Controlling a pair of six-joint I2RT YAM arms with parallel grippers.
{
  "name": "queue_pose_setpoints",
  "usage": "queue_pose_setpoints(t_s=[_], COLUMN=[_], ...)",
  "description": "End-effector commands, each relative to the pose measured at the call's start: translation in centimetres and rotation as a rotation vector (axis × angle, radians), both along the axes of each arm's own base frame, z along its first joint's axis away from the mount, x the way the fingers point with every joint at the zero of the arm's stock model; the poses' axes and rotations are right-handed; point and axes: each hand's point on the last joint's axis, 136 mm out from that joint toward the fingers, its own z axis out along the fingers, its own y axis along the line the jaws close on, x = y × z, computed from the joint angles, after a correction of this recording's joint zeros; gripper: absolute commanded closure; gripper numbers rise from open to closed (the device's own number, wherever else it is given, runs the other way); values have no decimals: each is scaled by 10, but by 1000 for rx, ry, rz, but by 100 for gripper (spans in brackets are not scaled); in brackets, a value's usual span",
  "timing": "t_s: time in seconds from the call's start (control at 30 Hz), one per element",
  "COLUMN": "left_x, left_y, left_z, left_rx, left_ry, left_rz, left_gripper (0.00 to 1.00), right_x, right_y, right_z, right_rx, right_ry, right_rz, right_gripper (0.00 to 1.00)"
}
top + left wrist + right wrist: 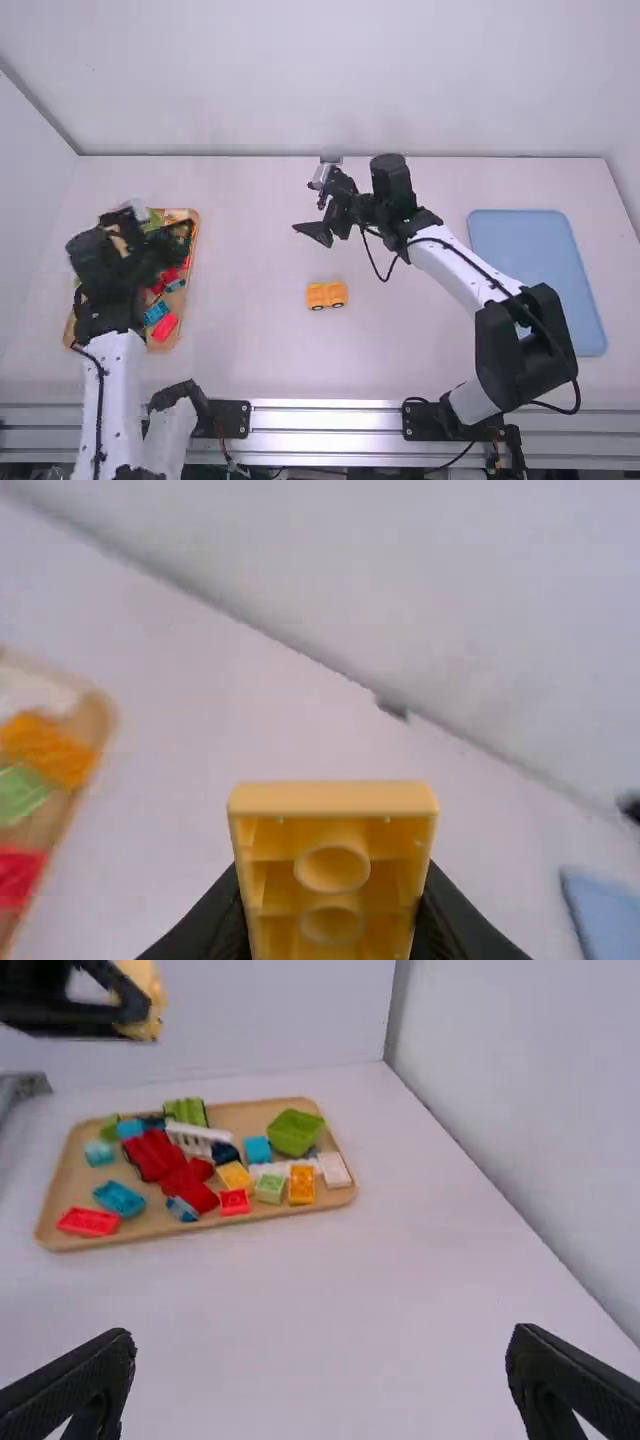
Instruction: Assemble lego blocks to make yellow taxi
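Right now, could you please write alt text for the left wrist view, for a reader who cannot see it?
A yellow block is gripped between the left gripper's fingers, its hollow underside facing the camera. Beyond it are the white table, a wooden tray holding orange, green and red blocks, and part of a blue tray.

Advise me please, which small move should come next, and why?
Probably the left claw should carry its yellow block towards the open right claw, because it grips the block near the tray, while the right claw is empty.
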Motion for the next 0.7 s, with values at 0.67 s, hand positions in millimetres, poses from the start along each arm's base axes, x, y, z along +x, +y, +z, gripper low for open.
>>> queue_pose_setpoints(t_s=[0.67], left_x=[15], left_y=[-265], left_z=[-18], left_rx=[147], left_ry=[-558], left_rz=[-1045], left_gripper=[98], right_x=[-49], right_y=[-63], right_z=[40], right_rx=[284], right_ry=[215], right_rz=[377], right_gripper=[1])
